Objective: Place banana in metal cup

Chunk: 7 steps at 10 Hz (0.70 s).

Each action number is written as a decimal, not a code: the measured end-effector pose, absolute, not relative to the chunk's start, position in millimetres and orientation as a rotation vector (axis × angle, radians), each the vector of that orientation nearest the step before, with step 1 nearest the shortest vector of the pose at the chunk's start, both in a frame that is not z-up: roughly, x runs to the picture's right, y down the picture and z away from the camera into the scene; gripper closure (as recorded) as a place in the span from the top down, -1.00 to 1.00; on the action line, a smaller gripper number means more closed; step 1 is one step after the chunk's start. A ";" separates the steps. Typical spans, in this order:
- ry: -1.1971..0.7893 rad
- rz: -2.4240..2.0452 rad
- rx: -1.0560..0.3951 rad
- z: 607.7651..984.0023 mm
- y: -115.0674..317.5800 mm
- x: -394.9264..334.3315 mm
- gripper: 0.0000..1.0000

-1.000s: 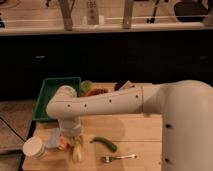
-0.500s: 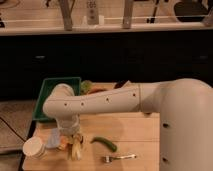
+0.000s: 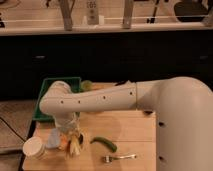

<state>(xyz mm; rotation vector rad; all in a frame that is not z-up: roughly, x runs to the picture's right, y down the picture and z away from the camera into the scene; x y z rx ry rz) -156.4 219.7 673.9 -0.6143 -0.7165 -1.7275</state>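
Note:
The pale yellow toy banana [image 3: 75, 145] with splayed strips hangs from my closed gripper above the wooden table [image 3: 130, 135] at the front left. My gripper [image 3: 69, 131] hangs from the white arm [image 3: 100, 102] and holds the banana's upper end. A pale round cup [image 3: 34, 147] stands upright at the table's front left corner, left of the banana. A small orange piece [image 3: 64, 143] lies between cup and banana.
A curved green chilli pepper [image 3: 104, 143] lies right of the banana. A metal fork [image 3: 119, 158] lies near the front edge. A green tray [image 3: 49, 97] stands at the back left. A pale translucent object [image 3: 52, 138] sits beside the cup.
The arm's elbow has shifted slightly left and the gripper still holds the banana. The banana has moved slightly back and left with the gripper; the cup and pepper have not visibly moved.

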 end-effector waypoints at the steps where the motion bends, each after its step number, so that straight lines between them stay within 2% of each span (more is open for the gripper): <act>1: -0.711 -1.730 -0.612 675.8 217.0 -157.2 -0.83; 4: -0.705 -1.732 -0.613 681.2 213.0 -158.6 -0.27; 6: -0.709 -1.732 -0.612 685.6 212.4 -159.9 0.22; 7: -0.710 -1.731 -0.612 686.6 212.2 -160.2 0.38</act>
